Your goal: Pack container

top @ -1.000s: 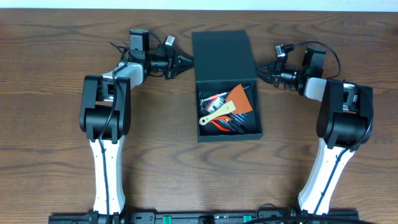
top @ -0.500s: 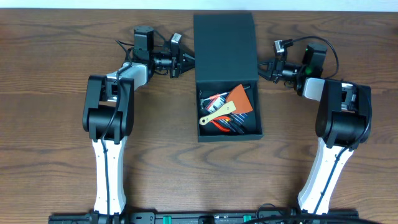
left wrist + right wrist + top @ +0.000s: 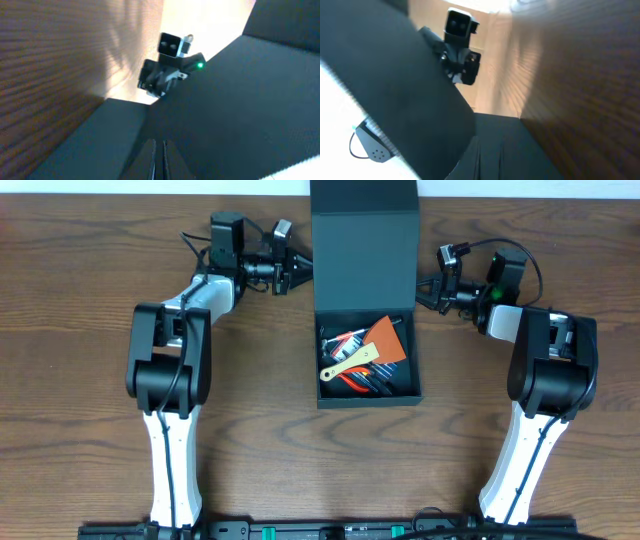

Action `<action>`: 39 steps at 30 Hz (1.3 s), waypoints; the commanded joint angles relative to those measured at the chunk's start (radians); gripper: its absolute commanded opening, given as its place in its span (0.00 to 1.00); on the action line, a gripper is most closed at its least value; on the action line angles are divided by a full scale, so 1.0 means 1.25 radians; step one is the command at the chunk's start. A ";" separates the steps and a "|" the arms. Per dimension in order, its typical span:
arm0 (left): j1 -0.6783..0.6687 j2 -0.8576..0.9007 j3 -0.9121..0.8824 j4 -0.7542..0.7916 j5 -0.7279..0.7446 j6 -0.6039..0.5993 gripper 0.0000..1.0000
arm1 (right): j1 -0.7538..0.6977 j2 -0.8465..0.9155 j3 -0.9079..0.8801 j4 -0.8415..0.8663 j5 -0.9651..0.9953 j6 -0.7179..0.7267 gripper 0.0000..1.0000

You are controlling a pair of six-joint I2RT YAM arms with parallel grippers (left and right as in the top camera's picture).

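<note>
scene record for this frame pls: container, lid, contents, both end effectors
container: centre of table
lid: open, raised off the table at the far side
contents: orange scraper, yellow-handled tool, red and black items too small to name
left end effector: shut, at the lid's left edge
right end effector: shut, at the lid's right edge

Overhead view evenly lit and sharp; both wrist views soft, blurred, with bright washed-out glare.

Dark teal-grey rectangular container at the worktop's centre, flap lid raised, tools filling its open compartment.
</note>
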 commanded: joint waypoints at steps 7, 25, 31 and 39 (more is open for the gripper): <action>-0.031 -0.033 0.021 0.002 0.050 0.017 0.05 | 0.025 0.007 0.007 0.002 -0.042 0.052 0.01; -0.053 -0.144 0.020 0.001 0.090 0.060 0.05 | -0.001 0.007 0.007 0.002 -0.042 0.060 0.01; -0.053 -0.144 -0.003 -0.116 0.031 0.183 0.06 | 0.000 0.007 0.007 0.002 -0.042 0.061 0.01; -0.056 -0.185 -0.002 -0.743 -0.347 0.694 0.06 | -0.002 0.007 0.007 0.002 -0.042 0.063 0.01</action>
